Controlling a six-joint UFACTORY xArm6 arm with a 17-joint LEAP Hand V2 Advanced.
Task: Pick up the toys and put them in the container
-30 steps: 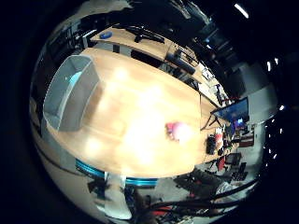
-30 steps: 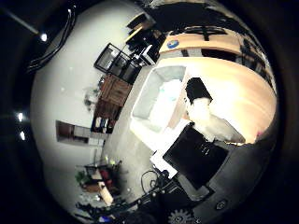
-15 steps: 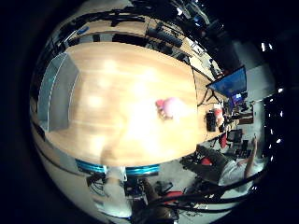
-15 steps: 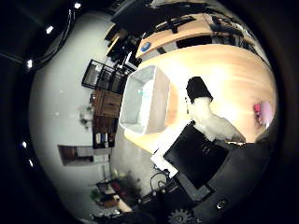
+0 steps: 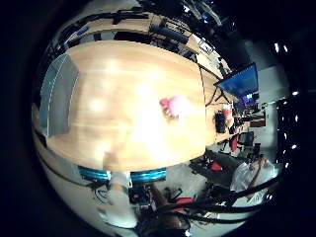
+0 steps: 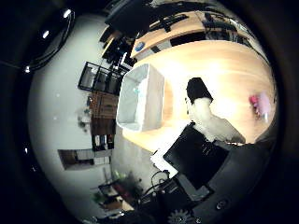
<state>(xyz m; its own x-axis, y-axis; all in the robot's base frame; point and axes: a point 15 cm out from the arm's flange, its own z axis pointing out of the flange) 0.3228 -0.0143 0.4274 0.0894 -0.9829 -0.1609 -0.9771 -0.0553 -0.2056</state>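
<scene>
A small pink toy (image 5: 176, 105) lies on the wooden table (image 5: 118, 118), near the table edge by a monitor. It also shows in the thumb side view (image 6: 259, 103). A clear, grey-walled container (image 6: 140, 96) stands at the opposite end of the table and has something white and teal in it; the little finger side view shows it too (image 5: 57, 94). My right hand (image 6: 204, 110) is high above the table, well away from the toy and the container. One white finger with a black tip reaches out straight over the table.
A blue round object (image 6: 138, 46) lies on a separate desk past the container. A monitor (image 5: 240, 81) and desk clutter stand beyond the toy's edge. A dark shelf (image 6: 98, 79) stands on the floor beside the container's end.
The whole picture has shifted, so the hand has moved over the table. The toy now sits nearer the middle of the little finger side view. Toy and container have not moved.
</scene>
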